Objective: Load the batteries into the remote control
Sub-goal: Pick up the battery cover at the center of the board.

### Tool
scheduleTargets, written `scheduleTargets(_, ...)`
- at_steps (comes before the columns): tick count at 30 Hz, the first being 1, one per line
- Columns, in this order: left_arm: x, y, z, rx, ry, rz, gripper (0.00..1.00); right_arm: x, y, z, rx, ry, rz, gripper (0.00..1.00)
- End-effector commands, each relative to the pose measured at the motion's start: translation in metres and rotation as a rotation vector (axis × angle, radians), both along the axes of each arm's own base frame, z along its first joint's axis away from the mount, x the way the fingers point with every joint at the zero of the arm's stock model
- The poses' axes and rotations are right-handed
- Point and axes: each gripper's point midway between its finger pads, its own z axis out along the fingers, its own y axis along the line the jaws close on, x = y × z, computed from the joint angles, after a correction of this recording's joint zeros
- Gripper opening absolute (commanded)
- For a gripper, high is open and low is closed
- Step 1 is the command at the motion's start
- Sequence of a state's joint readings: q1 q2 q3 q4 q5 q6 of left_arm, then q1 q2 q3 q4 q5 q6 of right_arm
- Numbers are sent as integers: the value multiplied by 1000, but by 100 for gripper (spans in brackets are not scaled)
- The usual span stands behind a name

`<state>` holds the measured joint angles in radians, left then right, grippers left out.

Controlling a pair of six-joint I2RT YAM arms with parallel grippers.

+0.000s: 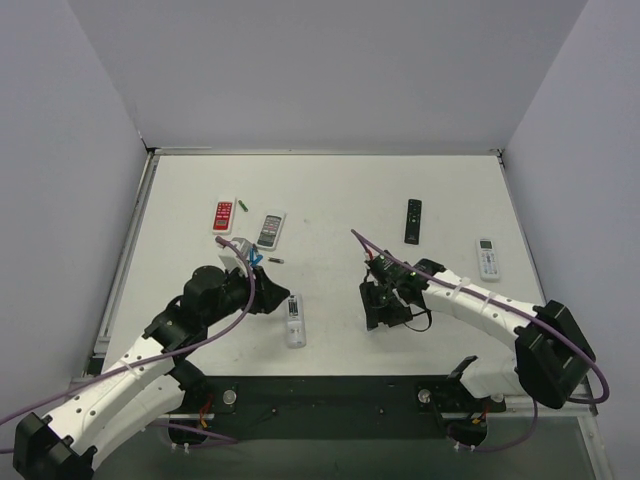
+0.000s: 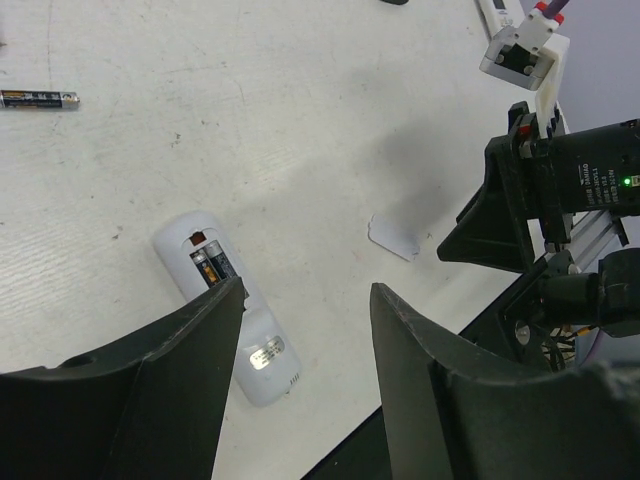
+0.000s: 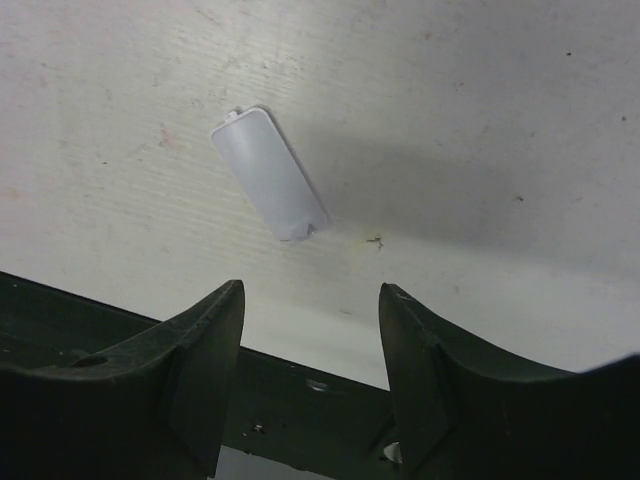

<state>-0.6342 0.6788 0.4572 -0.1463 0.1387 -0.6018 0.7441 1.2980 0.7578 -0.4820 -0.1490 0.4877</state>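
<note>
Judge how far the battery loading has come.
Done: cover is off, and the remote control shows at least one cell in its recess. In hand: nothing; left end effector and right end effector are open. Left: putting the cover back on.

Five remotes showing, the white remote control among them; two loose batteries; one detached battery cover.

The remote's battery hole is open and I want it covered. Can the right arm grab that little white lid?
Probably yes. The lid lies alone on the bare table just beyond the right gripper, whose jaws stand open. Nothing blocks it, though it lies flat, so pinching could be tricky.
</note>
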Motion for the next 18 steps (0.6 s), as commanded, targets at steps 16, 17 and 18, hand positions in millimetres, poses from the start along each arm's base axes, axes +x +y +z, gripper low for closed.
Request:
scheduleTargets(16,1,-6,-4,0,35,-17,64,-4,4,-27,-92,131,-87,30)
scheduleTargets(17,1,-6,-4,0,35,-20,64,-4,5,-27,-95,133,-79,30)
scheduleTargets(18,1,-7,-5,-1,38,-21,63,-3,6,-29,-100,137,-76,30)
